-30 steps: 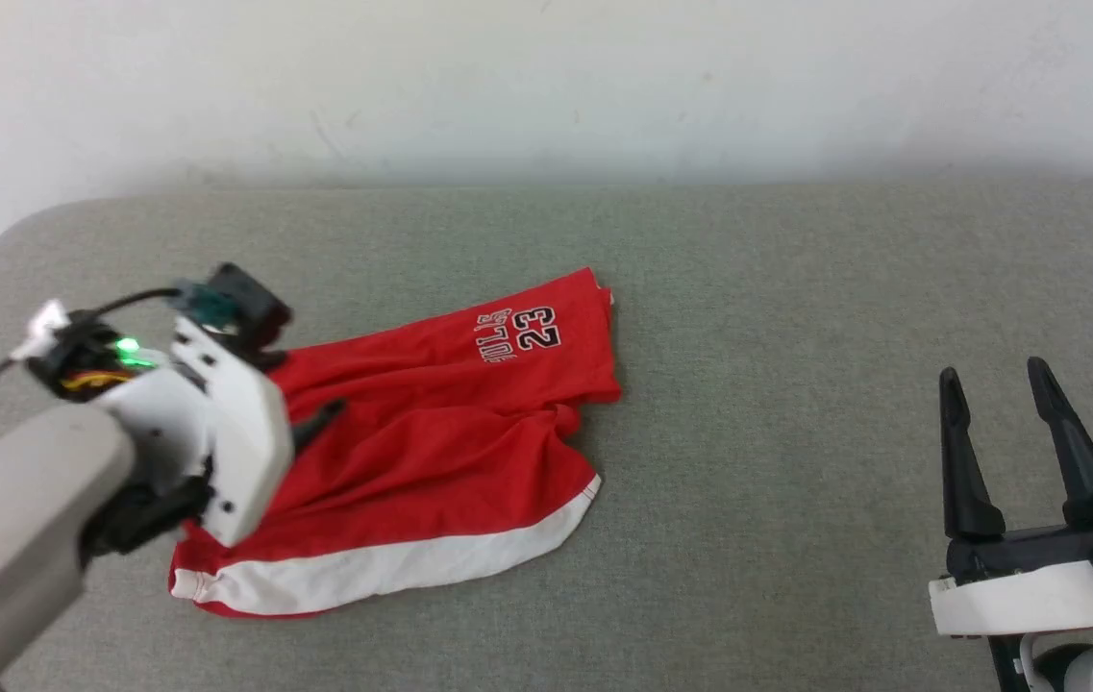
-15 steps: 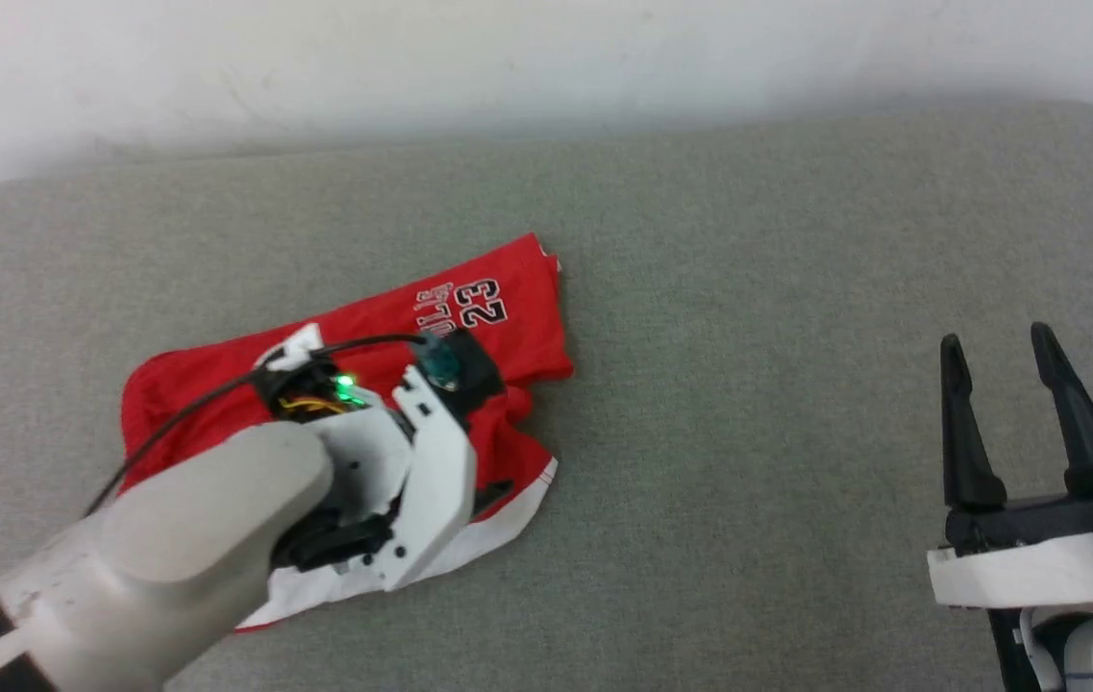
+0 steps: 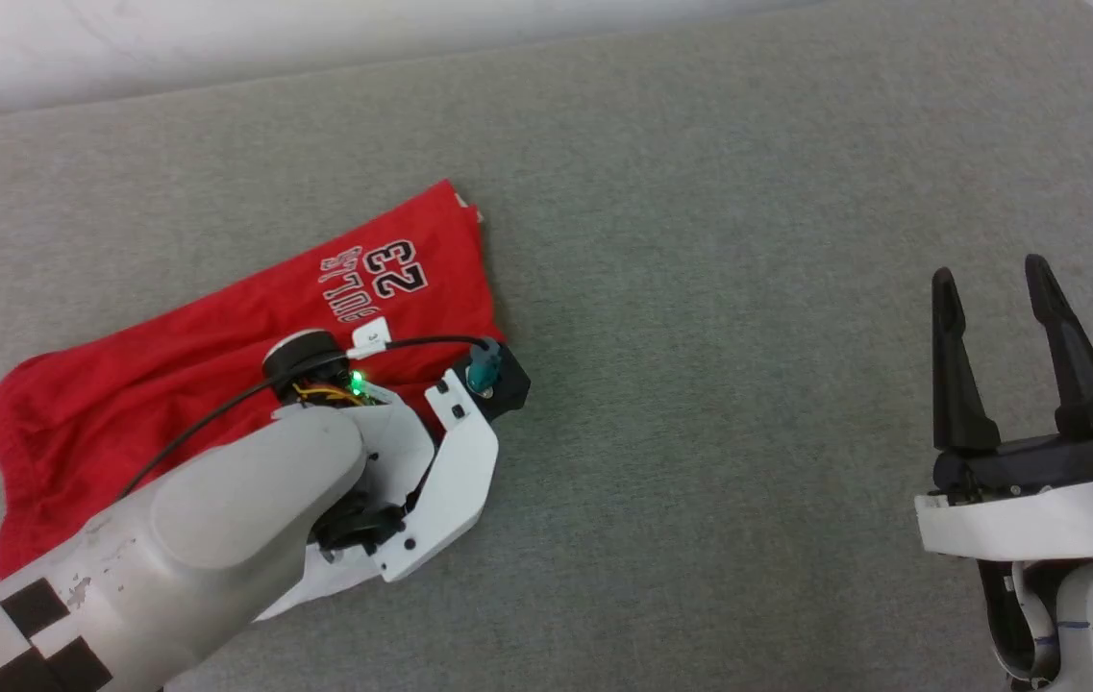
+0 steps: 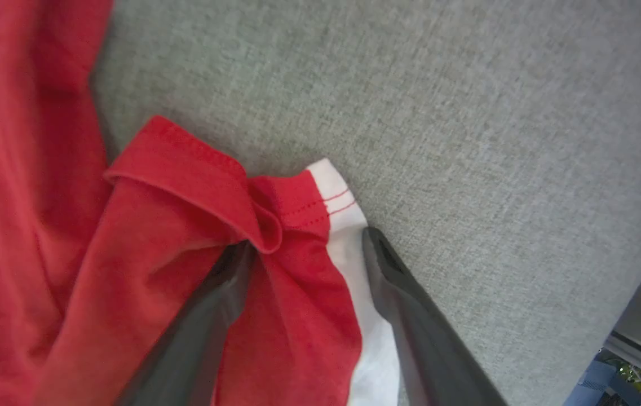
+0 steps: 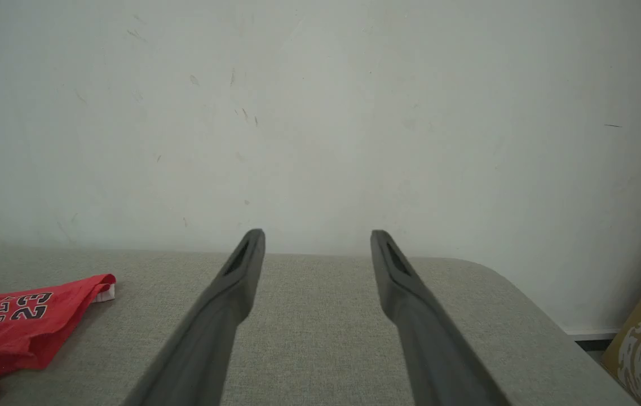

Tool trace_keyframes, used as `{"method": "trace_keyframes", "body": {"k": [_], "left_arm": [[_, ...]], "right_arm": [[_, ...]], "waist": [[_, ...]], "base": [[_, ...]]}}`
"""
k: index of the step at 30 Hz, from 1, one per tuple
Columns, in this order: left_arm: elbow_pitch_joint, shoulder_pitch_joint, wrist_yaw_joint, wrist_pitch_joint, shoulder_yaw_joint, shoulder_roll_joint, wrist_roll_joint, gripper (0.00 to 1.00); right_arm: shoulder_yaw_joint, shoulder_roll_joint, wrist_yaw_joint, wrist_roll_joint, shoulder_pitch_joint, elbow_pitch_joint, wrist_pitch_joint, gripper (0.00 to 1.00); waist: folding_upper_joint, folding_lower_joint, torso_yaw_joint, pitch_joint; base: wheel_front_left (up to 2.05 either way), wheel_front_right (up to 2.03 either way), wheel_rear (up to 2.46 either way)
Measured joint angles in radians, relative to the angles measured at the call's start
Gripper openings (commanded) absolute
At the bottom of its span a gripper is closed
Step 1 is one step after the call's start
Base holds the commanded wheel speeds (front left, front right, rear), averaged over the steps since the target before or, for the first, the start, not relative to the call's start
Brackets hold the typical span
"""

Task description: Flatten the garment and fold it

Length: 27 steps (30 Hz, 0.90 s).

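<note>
Grey woven pad (image 3: pixel 719 288) with rounded corners, scuffed white wall (image 5: pixel 320 113) behind it; I saw the garment (image 3: pixel 142 375) rumpled on the pad's left part; left gripper (image 4: pixel 309 241) had jaws apart, straddling the white-banded hem corner, not clamped; right gripper (image 3: pixel 987 270) had jaws apart over bare pad, well clear of the garment.

The shorts (image 3: pixel 219 375) lie on the surface (image 3: pixel 700 288). The left end effector (image 4: pixel 308 239) stands over their edge, with one finger over the cloth and the other at the outer rim of the hem, bare surface beyond it. A folded hem corner (image 4: pixel 326 194) lies just ahead of the fingertips. The right end effector (image 3: pixel 987 269) hangs well apart over bare surface, with the shorts off to its left and the wall (image 5: pixel 320 113) ahead, behind the surface.
</note>
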<state>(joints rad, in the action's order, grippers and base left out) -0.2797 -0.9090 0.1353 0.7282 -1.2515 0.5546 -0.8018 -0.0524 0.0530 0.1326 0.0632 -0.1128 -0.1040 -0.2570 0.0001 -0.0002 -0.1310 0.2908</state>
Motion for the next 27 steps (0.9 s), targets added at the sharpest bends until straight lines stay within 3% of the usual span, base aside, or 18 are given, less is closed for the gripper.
{"method": "trace_keyframes", "body": {"k": [2, 3, 4, 6, 10, 14, 19, 27], "left_arm": [[0.018, 0.0, 0.005, 0.043, 0.008, 0.005, 0.041, 1.0], [0.032, 0.001, 0.005, 0.062, 0.011, 0.009, 0.053, 0.35], [0.044, 0.002, 0.005, 0.073, 0.012, 0.017, 0.055, 0.0], [0.066, 0.0, 0.005, 0.07, 0.017, 0.037, 0.053, 0.0], [0.071, -0.031, 0.004, -0.033, 0.005, 0.067, 0.018, 0.0], [0.068, -0.078, 0.003, -0.143, -0.02, 0.05, -0.018, 0.0], [0.065, -0.158, 0.0, -0.249, -0.025, -0.031, -0.03, 0.0], [0.016, -0.101, -0.004, -0.363, -0.027, -0.231, -0.015, 0.0]], "right_arm": [[0.001, 0.0, 0.0, 0.0, -0.007, 0.0, 0.0, 1.0], [0.0, 0.0, 0.0, 0.0, -0.006, 0.001, 0.0, 1.0], [-0.001, 0.0, 0.0, 0.0, -0.006, 0.001, 0.0, 1.0], [-0.005, 0.0, 0.0, 0.0, -0.006, 0.002, 0.0, 1.0], [-0.012, 0.0, 0.0, 0.0, -0.006, 0.006, 0.0, 1.0], [-0.012, 0.0, 0.0, 0.0, -0.006, 0.004, 0.0, 1.0], [-0.017, 0.0, 0.0, 0.0, -0.011, -0.005, 0.0, 1.0], [-0.055, 0.0, 0.0, 0.007, -0.013, -0.007, 0.0, 1.0]], "waist": [[0.0, -0.0001, -0.018, 0.015], [0.0, -0.0001, -0.027, 0.022], [0.0, -0.0003, -0.034, 0.027], [0.0, -0.0001, -0.047, 0.037], [0.0, 0.0006, -0.055, 0.042], [0.0, 0.0007, -0.051, 0.032], [0.0, 0.0006, -0.068, 0.036], [0.0, 0.0004, -0.116, 0.07]], "base": [[0.0, 0.0, 0.0], [0.0, 0.0, 0.0], [0.0, 0.0, 0.0], [0.0, 0.0, 0.0], [0.0, 0.0, 0.0], [0.0, 0.0, 0.0], [0.0, 0.0, 0.0], [0.0, 0.0, 0.0]]}}
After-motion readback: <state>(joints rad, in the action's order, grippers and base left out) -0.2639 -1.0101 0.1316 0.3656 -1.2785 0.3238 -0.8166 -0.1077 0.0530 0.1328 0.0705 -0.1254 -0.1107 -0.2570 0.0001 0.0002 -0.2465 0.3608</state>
